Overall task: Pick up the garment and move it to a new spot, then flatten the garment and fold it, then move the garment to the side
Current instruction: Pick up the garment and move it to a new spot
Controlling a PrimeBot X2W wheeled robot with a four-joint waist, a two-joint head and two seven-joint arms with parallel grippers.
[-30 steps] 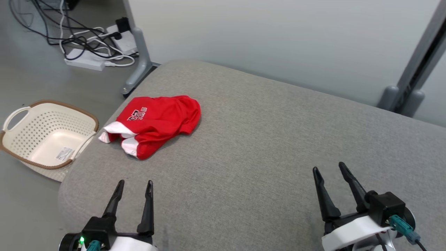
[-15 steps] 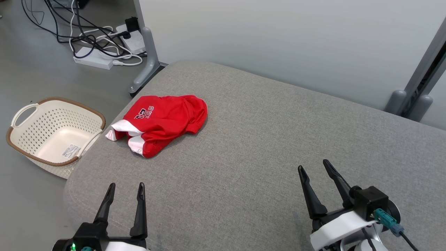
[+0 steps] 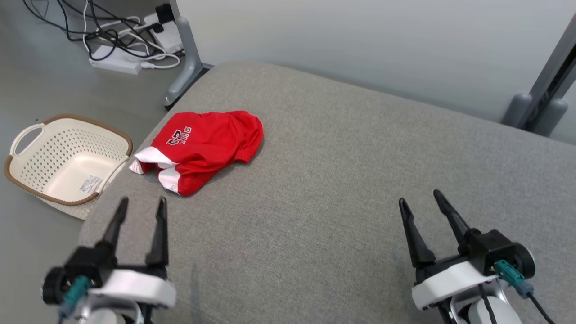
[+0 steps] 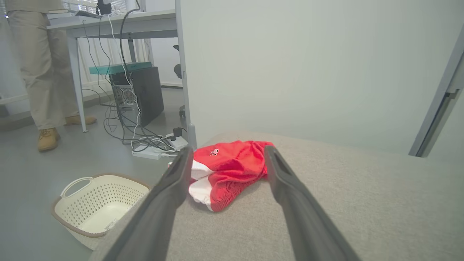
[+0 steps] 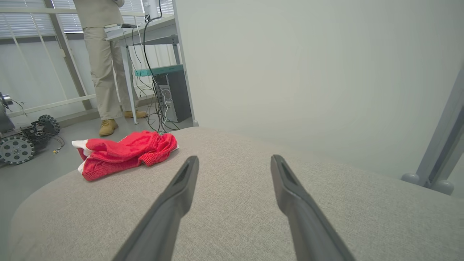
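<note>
Both spread wide, empty; favours left gripper (image 3: 142, 201), with garment (image 3: 207, 144) just ahead by left edge of bench (image 3: 337, 180), right gripper (image 3: 419, 198) well apart

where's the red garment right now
In the head view the red garment lies crumpled on the grey cushion near its far left edge, to the right of the basket on the floor, ahead of the left gripper.
</note>
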